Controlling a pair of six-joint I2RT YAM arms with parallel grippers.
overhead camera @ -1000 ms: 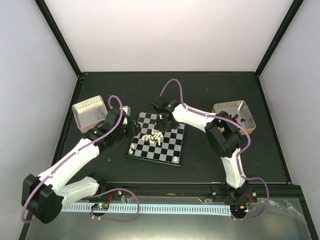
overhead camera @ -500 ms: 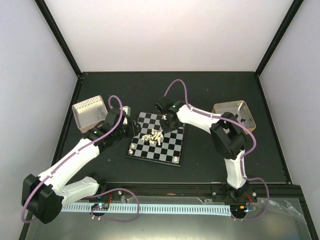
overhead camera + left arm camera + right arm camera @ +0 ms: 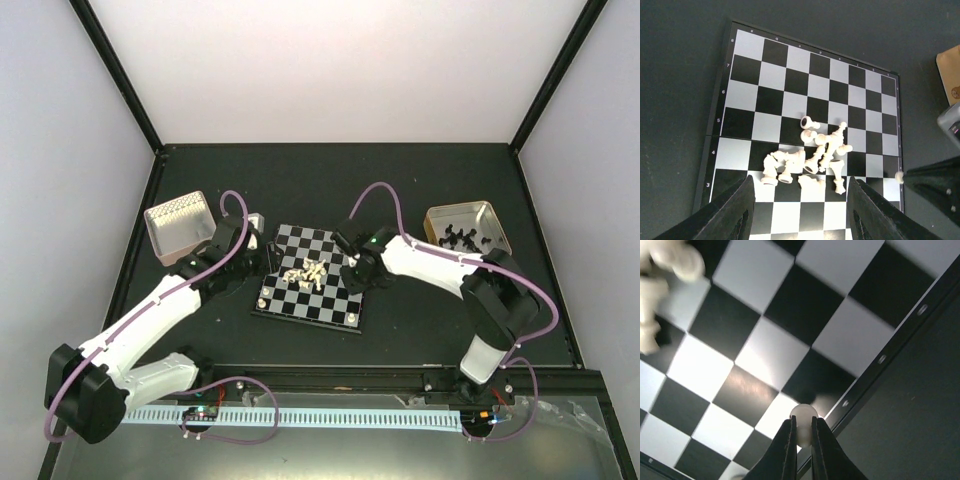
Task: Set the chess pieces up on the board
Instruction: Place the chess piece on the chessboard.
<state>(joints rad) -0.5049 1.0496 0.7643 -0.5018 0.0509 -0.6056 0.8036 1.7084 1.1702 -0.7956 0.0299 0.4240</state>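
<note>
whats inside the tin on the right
Small black chess pieces lie loose in the tin, leaving part of its floor bare. They are too small to count or identify.

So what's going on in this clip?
Two robot arms work over a small black-and-silver checkered chessboard. The right gripper is pinched on one tiny cream-white round-headed chess piece, held over a square at the board's edge. Most of the other cream-white pieces lie in a jumbled heap near the board's middle, mostly tipped over. The left gripper hangs open above that heap, holding nothing. Tiny black pieces sit in a square tan tin to the right.
</note>
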